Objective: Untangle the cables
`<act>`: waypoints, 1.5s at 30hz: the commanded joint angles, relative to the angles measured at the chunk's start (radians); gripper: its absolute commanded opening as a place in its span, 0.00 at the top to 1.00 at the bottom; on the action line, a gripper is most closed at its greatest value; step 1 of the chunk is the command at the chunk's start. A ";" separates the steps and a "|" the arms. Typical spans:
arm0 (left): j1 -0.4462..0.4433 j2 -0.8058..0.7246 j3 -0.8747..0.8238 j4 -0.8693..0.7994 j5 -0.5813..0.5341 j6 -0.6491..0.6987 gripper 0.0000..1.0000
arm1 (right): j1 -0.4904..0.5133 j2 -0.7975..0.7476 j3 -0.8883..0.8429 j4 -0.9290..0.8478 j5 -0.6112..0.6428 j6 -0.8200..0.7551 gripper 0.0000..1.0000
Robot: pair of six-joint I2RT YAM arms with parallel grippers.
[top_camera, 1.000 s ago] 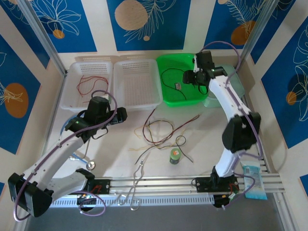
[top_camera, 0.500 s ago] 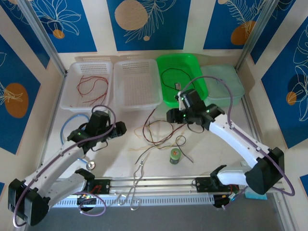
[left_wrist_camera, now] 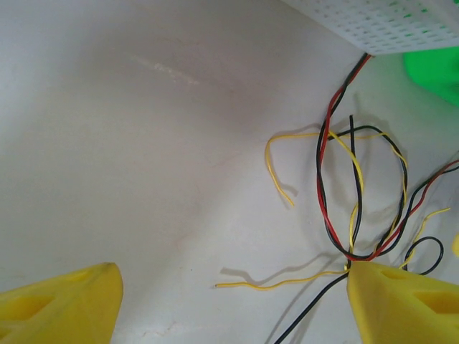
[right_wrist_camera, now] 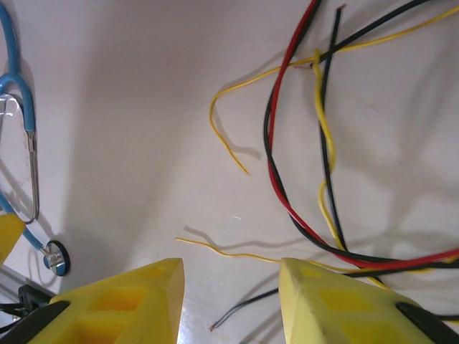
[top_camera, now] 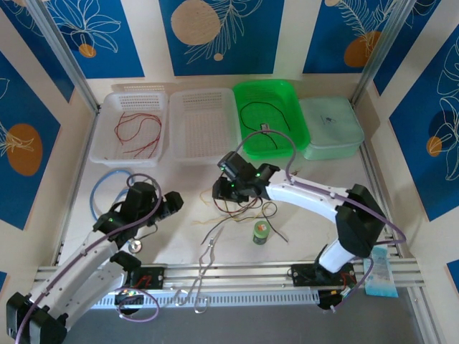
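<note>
The tangled cables [top_camera: 240,202], thin red, black and yellow wires, lie on the white table in front of the baskets. My right gripper [top_camera: 217,189] hangs low over the tangle's left edge. It is open, and a loose yellow wire end [right_wrist_camera: 215,249] and a black wire end [right_wrist_camera: 244,313] lie on the table under its gap [right_wrist_camera: 231,276]. My left gripper [top_camera: 172,201] is to the left of the tangle, open wide [left_wrist_camera: 233,308], with nothing between its fingers. A red and black loop [left_wrist_camera: 326,179] and a yellow strand [left_wrist_camera: 287,279] lie ahead of it.
Red wires [top_camera: 136,129] lie in the left white basket, and a black wire [top_camera: 265,118] in the green tray [top_camera: 301,136]. A middle white basket [top_camera: 204,125], a pale green box [top_camera: 331,129], a light-blue stethoscope [top_camera: 107,183], a small jar with a green lid [top_camera: 261,233] and metal forceps [top_camera: 208,258] are also here.
My right arm swung from the green tray down to the tangle on the table, and its jaws narrowed. My left arm drew back toward the near edge.
</note>
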 commanded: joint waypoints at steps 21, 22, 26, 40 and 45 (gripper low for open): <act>-0.006 -0.018 -0.036 -0.006 0.068 -0.033 0.19 | 0.101 0.288 0.096 0.057 0.216 -0.313 0.71; -0.007 -0.020 -0.035 -0.008 0.068 -0.031 0.20 | 0.103 0.300 0.106 0.049 0.221 -0.321 0.71; -0.006 -0.018 -0.014 -0.040 0.055 -0.013 0.19 | 0.109 0.356 0.155 -0.007 0.259 -0.327 0.71; -0.005 0.005 0.019 -0.048 0.051 0.010 0.20 | 0.145 0.389 0.211 -0.100 0.392 -0.328 0.61; -0.006 0.006 0.021 -0.046 0.051 0.013 0.19 | 0.150 0.391 0.217 -0.114 0.418 -0.329 0.60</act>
